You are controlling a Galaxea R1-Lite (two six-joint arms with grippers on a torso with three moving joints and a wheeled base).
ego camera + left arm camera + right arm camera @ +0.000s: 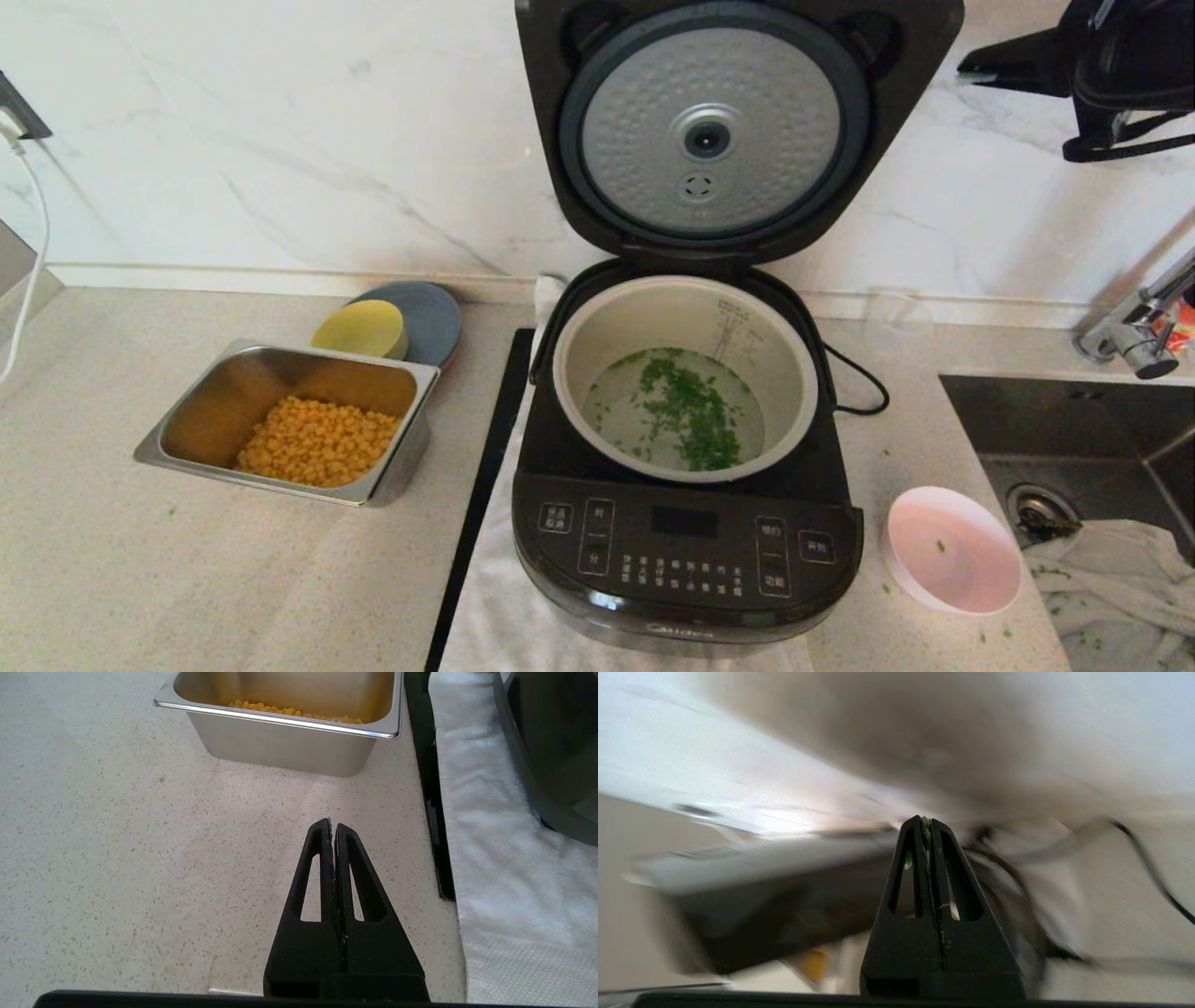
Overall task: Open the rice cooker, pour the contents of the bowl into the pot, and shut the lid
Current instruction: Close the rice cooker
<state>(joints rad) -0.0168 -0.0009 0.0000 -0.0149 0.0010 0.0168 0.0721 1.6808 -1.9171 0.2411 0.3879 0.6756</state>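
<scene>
The black rice cooker (pixel 686 551) stands open, its lid (pixel 714 131) upright with the dimpled silver disc facing me. The grey-beige pot (pixel 672 313) holds the chopped green contents (pixel 686 406) in a little water. Near the counter's front right lies the pink-white bowl (pixel 952 551), with only a green speck or two inside. My right gripper (pixel 966 73) hangs high beside the lid's right edge, clear of it. It is shut (pixel 927 822), with a few green bits stuck between its fingers. My left gripper (pixel 332 823) is shut and empty over bare counter, short of the steel tray (pixel 280 742).
Left of the cooker sits the steel tray (pixel 243 392) of corn, with a yellow bowl (pixel 359 329) and a grey plate (pixel 434 313) behind it. A white towel (pixel 504 616) lies under the cooker. To the right are a sink (pixel 1074 420), a faucet (pixel 1134 327) and a cloth (pixel 1111 579).
</scene>
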